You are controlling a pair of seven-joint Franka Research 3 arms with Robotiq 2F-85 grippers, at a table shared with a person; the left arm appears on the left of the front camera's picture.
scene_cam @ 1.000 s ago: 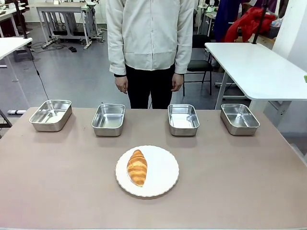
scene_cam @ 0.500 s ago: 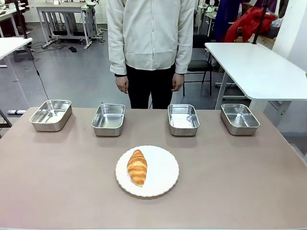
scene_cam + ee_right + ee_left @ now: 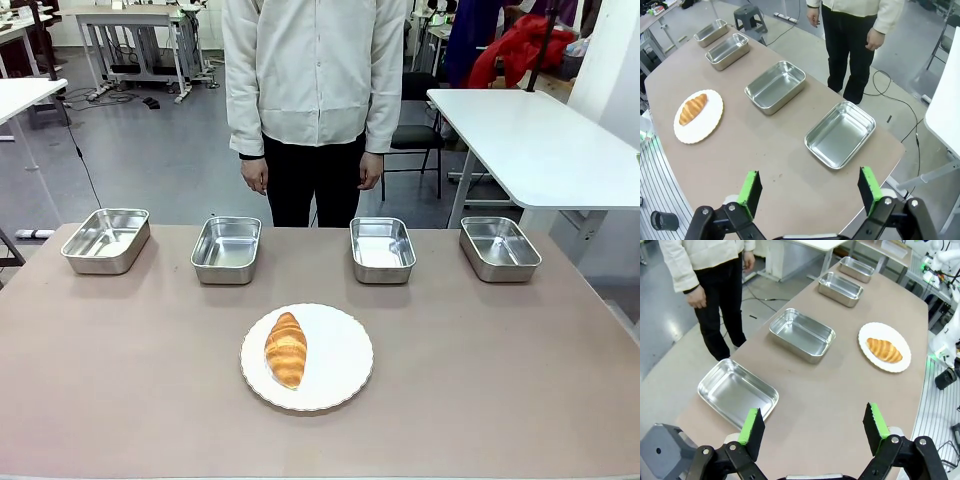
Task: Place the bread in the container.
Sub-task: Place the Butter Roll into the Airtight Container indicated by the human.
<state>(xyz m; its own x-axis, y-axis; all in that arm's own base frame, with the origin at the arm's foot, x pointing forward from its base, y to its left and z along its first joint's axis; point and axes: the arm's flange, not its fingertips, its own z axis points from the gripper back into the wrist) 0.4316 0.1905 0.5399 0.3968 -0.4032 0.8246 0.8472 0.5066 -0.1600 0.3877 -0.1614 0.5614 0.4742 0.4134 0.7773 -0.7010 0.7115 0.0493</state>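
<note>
Front view; entries are listed near to far, each placed by the white plate.

1. Left fingers: spread fully wide, nothing held. They are raised over one end of the table, well apart from the plate.
2. Right fingers: likewise spread wide and empty, raised over the opposite end, well apart from the plate.
3. Plate: set on the table, nearest of all items to the robot's side.
4. Bread: laid on the plate, left of its centre, lengthwise away from the robot.
5. Containers, four alike, all empty, ranged in a row beyond the plate: far left, inner left, inner right, far right.
6. Person: stood beyond the row, both hands hung at the sides.

Change: none is noted against the earlier front views. The task is judged not yet begun; the intended container cannot be told.
</note>
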